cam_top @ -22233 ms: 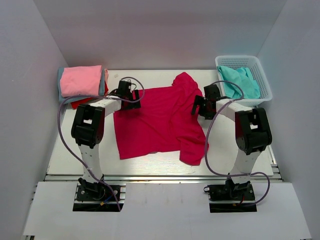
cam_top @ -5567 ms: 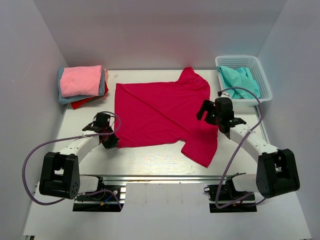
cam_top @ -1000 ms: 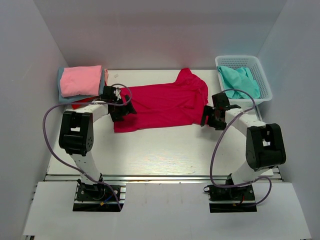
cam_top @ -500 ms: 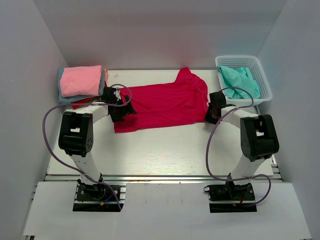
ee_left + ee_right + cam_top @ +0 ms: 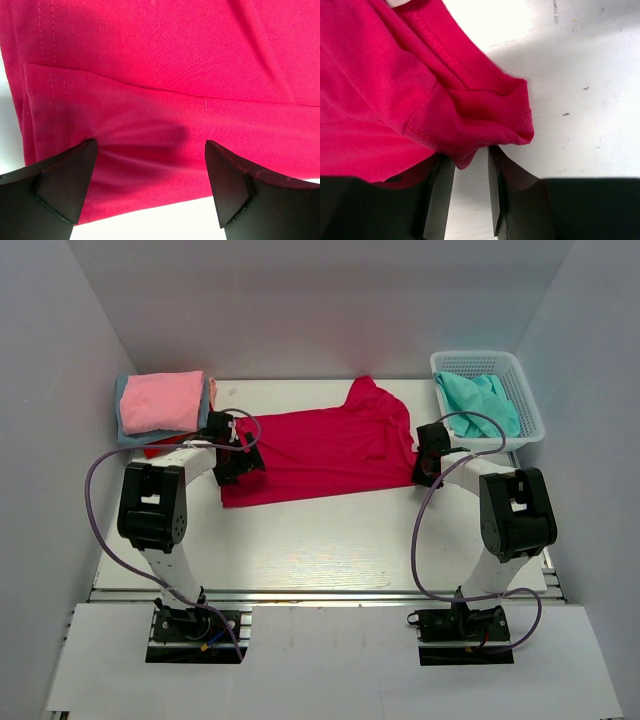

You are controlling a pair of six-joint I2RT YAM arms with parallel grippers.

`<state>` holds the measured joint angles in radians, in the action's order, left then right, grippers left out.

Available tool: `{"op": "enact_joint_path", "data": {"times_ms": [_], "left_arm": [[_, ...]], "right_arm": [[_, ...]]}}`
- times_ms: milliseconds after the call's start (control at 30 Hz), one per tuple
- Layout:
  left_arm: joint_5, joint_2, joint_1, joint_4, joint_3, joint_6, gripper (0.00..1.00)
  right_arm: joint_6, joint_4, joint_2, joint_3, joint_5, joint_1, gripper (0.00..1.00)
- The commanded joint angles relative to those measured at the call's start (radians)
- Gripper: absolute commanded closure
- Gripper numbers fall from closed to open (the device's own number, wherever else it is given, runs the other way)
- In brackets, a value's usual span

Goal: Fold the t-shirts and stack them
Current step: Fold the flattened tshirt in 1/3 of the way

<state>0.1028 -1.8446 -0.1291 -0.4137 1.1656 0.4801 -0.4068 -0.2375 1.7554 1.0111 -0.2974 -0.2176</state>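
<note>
Shifted leftward since before: crimson t-shirt (image 5: 320, 450); right gripper (image 5: 470, 170) part open at its bunched edge, left gripper (image 5: 150, 185) spread above hem.

surface (image 5: 330, 540): t-shirt (image 5: 320, 450) lies centre-rear | folded stack (image 5: 163, 410) rear-left | basket (image 5: 523, 405) rear-right, holding cloth (image 5: 478, 400) | left tool (image 5: 235, 462) at t-shirt's left end | right tool (image 5: 428, 466) at its right end

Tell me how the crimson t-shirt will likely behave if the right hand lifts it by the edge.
The crimson t-shirt is probably floppy: its edge bunches in soft folds at the right hand. It would likely drape and unfold, since it lies loosely doubled on the table. It looks thin, so probably light.
</note>
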Motion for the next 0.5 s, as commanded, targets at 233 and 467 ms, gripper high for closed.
{"op": "enact_joint_path", "data": {"times_ms": [233, 467], "left_arm": [[-0.092, -0.058, 0.009, -0.105, 0.017, -0.055, 0.0], [-0.133, -0.077, 0.009, -0.117, 0.026, -0.064, 0.0]], "right_arm": [[0.098, -0.028, 0.0, 0.024, 0.031, 0.003, 0.7], [0.126, -0.059, -0.017, 0.024, -0.069, 0.006, 0.7]]}}
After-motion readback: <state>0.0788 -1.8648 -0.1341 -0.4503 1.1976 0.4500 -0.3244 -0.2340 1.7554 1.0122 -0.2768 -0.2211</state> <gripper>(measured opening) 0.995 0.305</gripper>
